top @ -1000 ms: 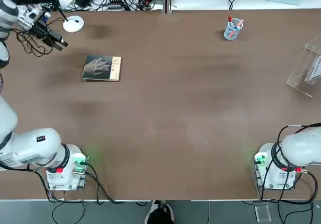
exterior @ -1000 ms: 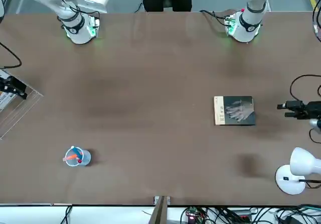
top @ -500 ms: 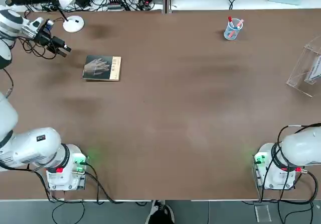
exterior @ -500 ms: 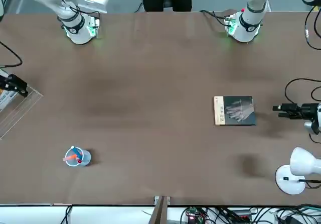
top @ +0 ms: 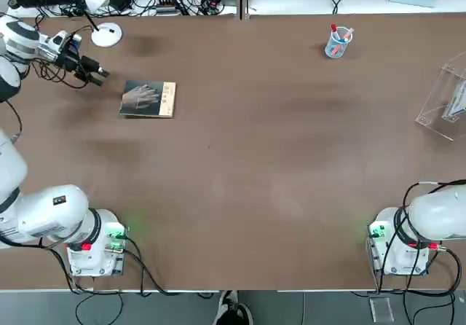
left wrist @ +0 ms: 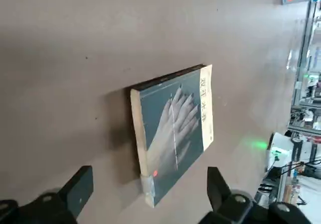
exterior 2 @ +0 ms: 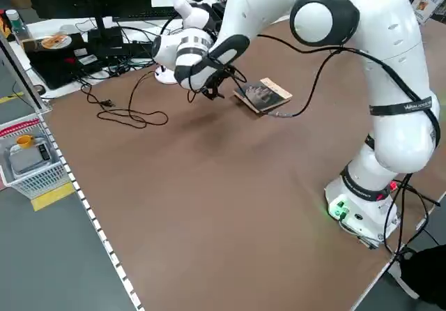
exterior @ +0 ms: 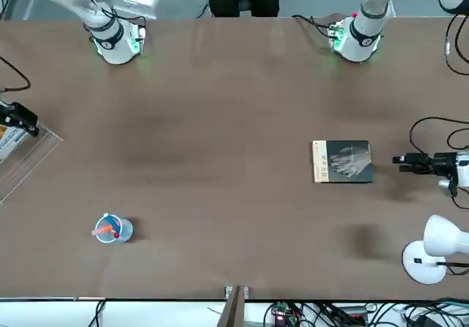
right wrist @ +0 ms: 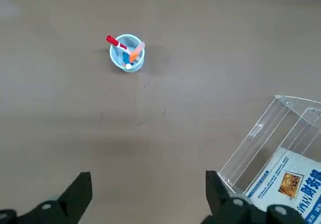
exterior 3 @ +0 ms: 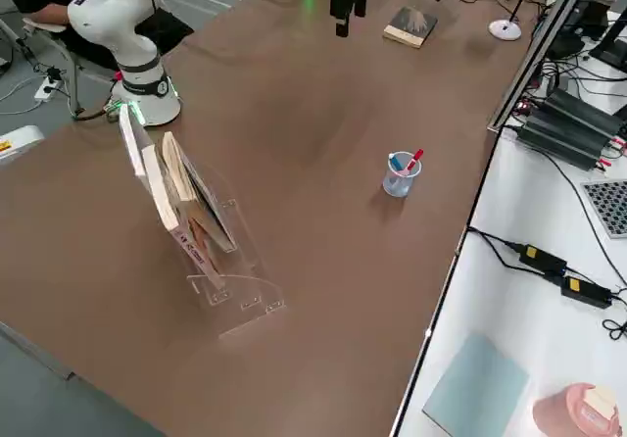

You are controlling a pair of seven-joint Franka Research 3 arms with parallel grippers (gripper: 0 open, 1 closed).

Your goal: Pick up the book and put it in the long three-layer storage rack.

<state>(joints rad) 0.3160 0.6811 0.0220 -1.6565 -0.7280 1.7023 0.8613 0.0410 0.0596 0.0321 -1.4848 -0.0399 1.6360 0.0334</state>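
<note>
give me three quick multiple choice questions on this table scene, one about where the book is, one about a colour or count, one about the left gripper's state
1. Where does the book lie?
A. flat on the table, near the left gripper
B. inside the rack
C. beside the pen cup

2. What colour is the strip along one edge of the book's cover?
A. red
B. tan
C. white

3. How are the left gripper's fingers?
A. shut on the book
B. shut on nothing
C. open

Answers:
1. A: the book lies flat on the table, just past the left gripper, far from the rack and pen cup.
2. B: a tan strip borders the dark cover.
3. C: the left wrist view shows its fingers spread, holding nothing.
</note>
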